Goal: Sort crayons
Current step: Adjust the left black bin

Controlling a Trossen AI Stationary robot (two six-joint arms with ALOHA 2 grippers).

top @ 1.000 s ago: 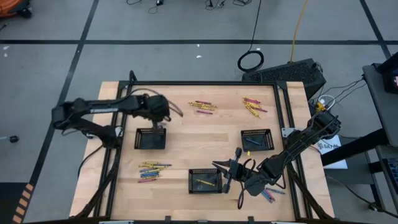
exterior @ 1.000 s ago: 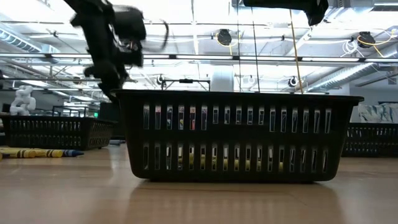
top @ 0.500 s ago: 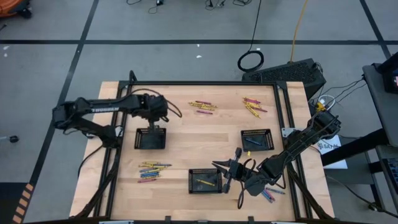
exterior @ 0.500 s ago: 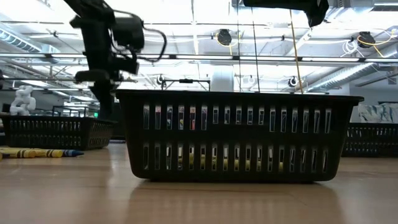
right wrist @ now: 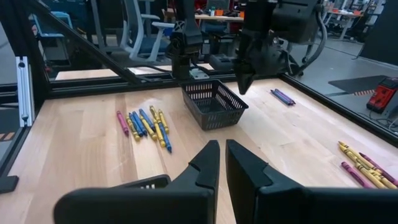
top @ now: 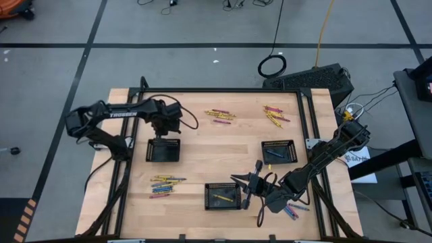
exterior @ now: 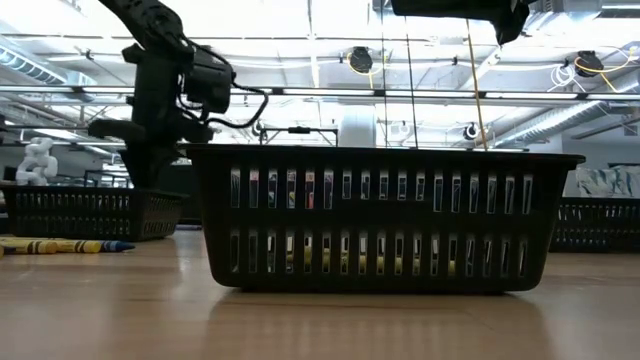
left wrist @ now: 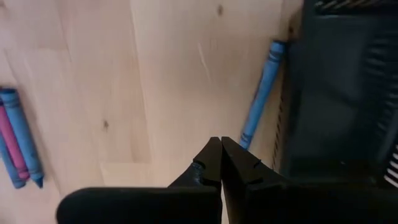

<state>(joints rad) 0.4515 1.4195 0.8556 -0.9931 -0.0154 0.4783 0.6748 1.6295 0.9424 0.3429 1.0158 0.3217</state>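
Hovering with the left gripper (left wrist: pixel 221 163) pinched shut and empty, just beside a blue crayon (left wrist: pixel 260 93) pointing straight ahead.

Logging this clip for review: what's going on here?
Two arms are sorting crayons into black trays. The left gripper is shut and empty, above the wood beside the left tray, where a blue crayon lies against its wall. The right gripper waits, shut, by the front tray. Five crayon piles remain unsorted.
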